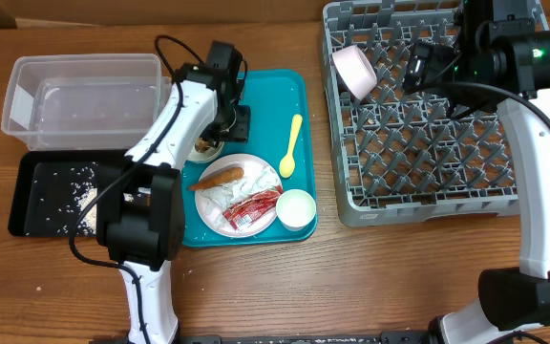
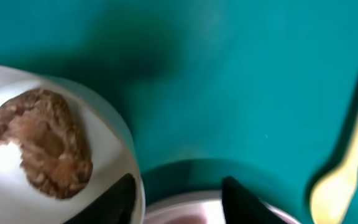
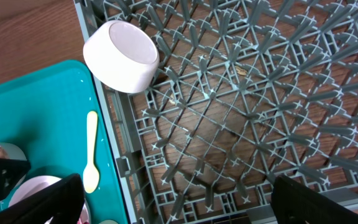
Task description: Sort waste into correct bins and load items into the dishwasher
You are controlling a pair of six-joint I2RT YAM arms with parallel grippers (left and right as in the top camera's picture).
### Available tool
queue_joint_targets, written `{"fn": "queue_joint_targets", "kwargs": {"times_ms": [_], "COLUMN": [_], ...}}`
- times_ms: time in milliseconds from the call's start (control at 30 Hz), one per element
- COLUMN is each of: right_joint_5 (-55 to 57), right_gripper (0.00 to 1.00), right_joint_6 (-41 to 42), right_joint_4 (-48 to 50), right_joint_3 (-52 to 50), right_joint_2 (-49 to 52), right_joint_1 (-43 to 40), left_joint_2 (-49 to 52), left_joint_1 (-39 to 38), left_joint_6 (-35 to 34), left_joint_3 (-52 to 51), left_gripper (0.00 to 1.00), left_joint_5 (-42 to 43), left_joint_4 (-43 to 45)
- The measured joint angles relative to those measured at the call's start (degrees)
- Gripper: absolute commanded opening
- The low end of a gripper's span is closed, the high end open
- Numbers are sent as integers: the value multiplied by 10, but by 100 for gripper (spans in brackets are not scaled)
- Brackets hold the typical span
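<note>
A teal tray (image 1: 270, 96) holds a white bowl (image 2: 107, 134) with a brown piece of food (image 2: 42, 143), a white plate (image 1: 256, 164) with a sausage (image 1: 220, 177) and a red wrapper (image 1: 252, 208), a small white bowl (image 1: 295, 207) and a yellow spoon (image 1: 291, 148). My left gripper (image 2: 179, 199) is open low over the tray; its left finger is over the food bowl's rim and its right finger over the plate (image 2: 185, 208). My right gripper (image 3: 179, 205) is open and empty above the grey dish rack (image 1: 428, 134). A pinkish-white cup (image 1: 355, 71) lies tilted at the rack's far-left corner.
A clear plastic bin (image 1: 84, 96) stands at the far left, with a black tray (image 1: 55, 191) holding rice scraps in front of it. The right wrist view shows the cup (image 3: 120, 56), the spoon (image 3: 91, 152) and the rack grid (image 3: 241, 93).
</note>
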Motion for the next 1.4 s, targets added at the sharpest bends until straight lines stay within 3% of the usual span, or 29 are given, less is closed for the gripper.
{"fn": "queue_joint_targets", "kwargs": {"times_ms": [67,267,400,633,800,1133,1233,1400], "right_joint_5": [0,-4,-4,-4,-4,-4,-4,-4], "right_gripper": [96,95,95,95,95,95,95,95], "right_joint_6": [0,0,0,0,0,0,0,0], "right_joint_4": [0,0,0,-4,-6,-11,-11,-18], "right_joint_3": [0,0,0,0,0,0,0,0], "right_joint_2": [0,0,0,0,0,0,0,0], "right_joint_1": [0,0,0,0,0,0,0,0], "left_joint_2": [0,0,0,-3,-3,-3,-17,-78], "left_joint_1": [0,0,0,0,0,0,0,2], "left_joint_6": [-2,-6,-8,-15,-17,-15,-14,-14], "left_joint_3": [-13,-22,-27,-33,23,302,321,289], "left_gripper": [27,24,4,4,4,4,4,4], "left_joint_5": [-4,-13,-31,-54,-45,-34,-39,-48], "left_joint_4": [15,23,28,33,-57,-354,-402,-403]}}
